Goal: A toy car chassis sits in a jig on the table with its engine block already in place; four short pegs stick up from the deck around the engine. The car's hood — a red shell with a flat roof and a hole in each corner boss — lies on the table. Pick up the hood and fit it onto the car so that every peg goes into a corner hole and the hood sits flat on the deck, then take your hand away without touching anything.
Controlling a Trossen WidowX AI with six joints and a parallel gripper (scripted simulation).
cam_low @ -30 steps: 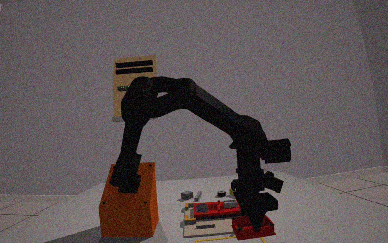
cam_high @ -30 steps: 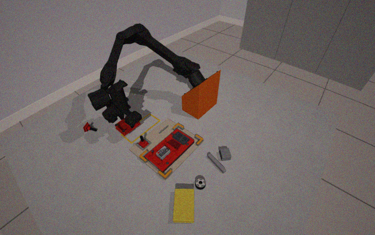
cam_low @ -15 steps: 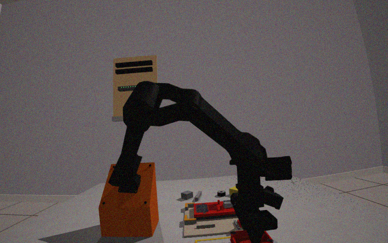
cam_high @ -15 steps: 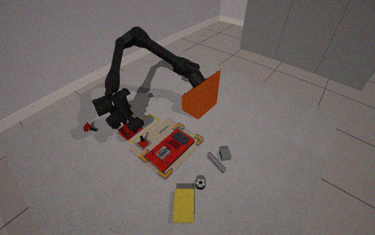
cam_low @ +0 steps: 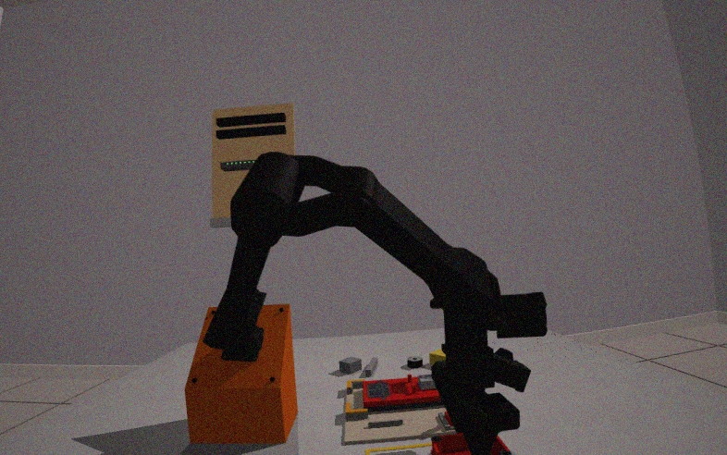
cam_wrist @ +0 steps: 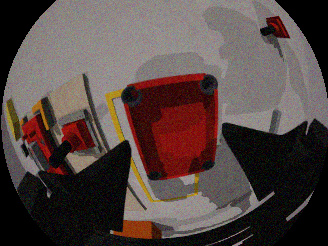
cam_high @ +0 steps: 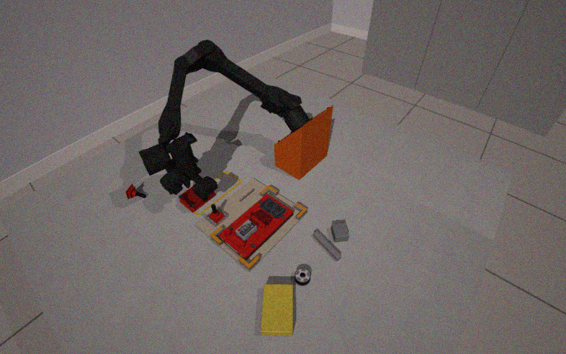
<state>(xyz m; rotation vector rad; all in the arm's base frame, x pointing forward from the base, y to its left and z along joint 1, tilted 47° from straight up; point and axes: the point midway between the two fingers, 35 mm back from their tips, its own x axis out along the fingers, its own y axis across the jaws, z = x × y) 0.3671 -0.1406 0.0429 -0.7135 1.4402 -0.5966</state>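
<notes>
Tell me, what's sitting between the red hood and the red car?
In the top view, a small red block with an upright black stick stands on the pale board between the hood and the car.

Hood (cam_high: pixel 196 198) on the table beside the jig (cam_high: pixel 288 227) — chassis (cam_high: pixel 256 225) in it, engine block (cam_high: pixel 246 230) aboard.

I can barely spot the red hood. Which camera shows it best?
The wrist view: the hood fills the middle, roof and corner holes visible, between the open gripper fingers. The top and exterior views show only red slivers under the arm.
</notes>
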